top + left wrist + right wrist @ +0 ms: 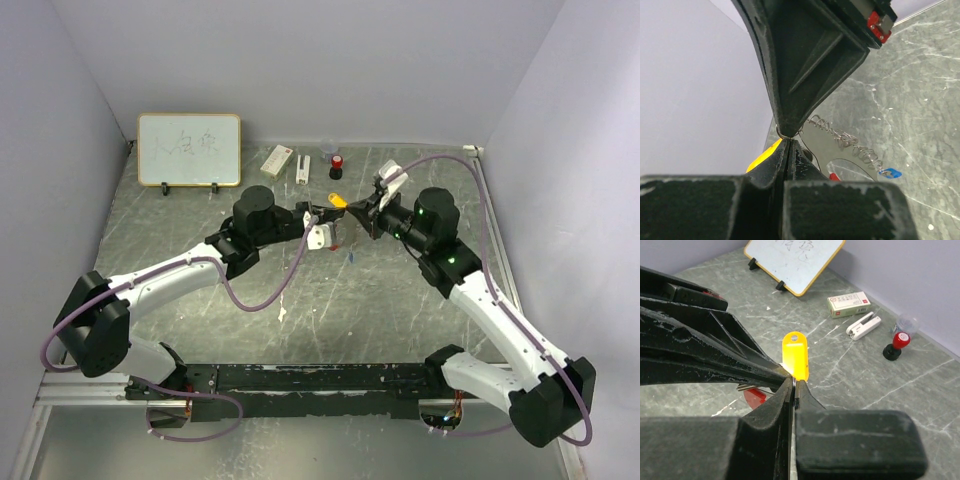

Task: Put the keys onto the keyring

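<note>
The right fingers (775, 407) are pinched shut on the lower end of a yellow plastic tag (795, 355), held above the surface (330, 300). The left fingers (801, 159) are pressed together, their tips meeting the right ones. I cannot tell what they grip, though a thin wire loop (779, 131) shows there. A coiled wire trails away from the tips, with the blue-headed key (889, 173) at its far end. A red tag (756, 395) shows under the left fingers. All this is midway between the side edges, nearer the far edge. A whiteboard (189, 150) stands in the far left corner.

Whiteboard (189, 150), box (277, 158), stamp (337, 166) along far edge
</note>
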Robot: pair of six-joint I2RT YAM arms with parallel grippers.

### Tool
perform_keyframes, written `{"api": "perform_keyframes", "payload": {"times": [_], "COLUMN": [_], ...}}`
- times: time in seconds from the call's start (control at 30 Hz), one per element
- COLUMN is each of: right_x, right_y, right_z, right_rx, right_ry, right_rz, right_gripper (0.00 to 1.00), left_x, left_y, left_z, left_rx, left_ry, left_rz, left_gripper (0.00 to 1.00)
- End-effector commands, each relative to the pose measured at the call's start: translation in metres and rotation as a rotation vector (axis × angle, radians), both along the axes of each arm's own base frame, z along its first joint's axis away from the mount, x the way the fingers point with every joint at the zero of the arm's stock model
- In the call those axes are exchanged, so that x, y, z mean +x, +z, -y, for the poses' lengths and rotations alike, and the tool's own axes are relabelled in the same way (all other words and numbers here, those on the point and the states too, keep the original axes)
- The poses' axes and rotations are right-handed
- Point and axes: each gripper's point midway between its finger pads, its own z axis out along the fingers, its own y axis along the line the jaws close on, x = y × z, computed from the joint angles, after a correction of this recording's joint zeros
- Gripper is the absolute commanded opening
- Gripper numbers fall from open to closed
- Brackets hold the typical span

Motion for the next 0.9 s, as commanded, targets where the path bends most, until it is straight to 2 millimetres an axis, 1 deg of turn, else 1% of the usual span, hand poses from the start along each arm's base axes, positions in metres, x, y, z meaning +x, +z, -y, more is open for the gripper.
{"api": "perform_keyframes", "payload": {"times": [0.0,0.03,0.07,0.1,0.53,0.7,0.87], "right_x": [0.005,0.006,0.006,0.006,-0.001,-0.003,-0.007], "right_y": [0.008,0.012,0.009,0.012,-0.012,-0.023,-0.028], "right_z": [0.006,0.006,0.006,0.005,0.006,0.009,0.011], "right_rx": [-0.072,-0.083,-0.094,-0.1,-0.158,-0.188,-0.202], "right_ry": [-0.026,-0.024,-0.022,-0.02,0.001,-0.002,-0.004], "right_rz": [-0.049,-0.058,-0.077,-0.085,-0.192,-0.238,-0.261], "right_gripper": [0.0,0.0,0.0,0.0,0.0,0.0,0.0], "left_x": [-0.002,-0.002,-0.001,0.0,0.015,0.023,0.031], "left_y": [0.026,0.027,0.029,0.03,0.036,0.042,0.047], "left_z": [0.002,0.002,0.001,0.001,-0.002,-0.003,-0.003], "left_rx": [-0.013,-0.014,-0.015,-0.017,-0.017,-0.037,-0.038], "left_ry": [-0.008,-0.007,-0.004,0.001,0.071,0.109,0.139], "left_rz": [0.065,0.07,0.076,0.08,0.116,0.134,0.148], "left_gripper": [0.06,0.07,0.07,0.07,0.07,0.07,0.07]}}
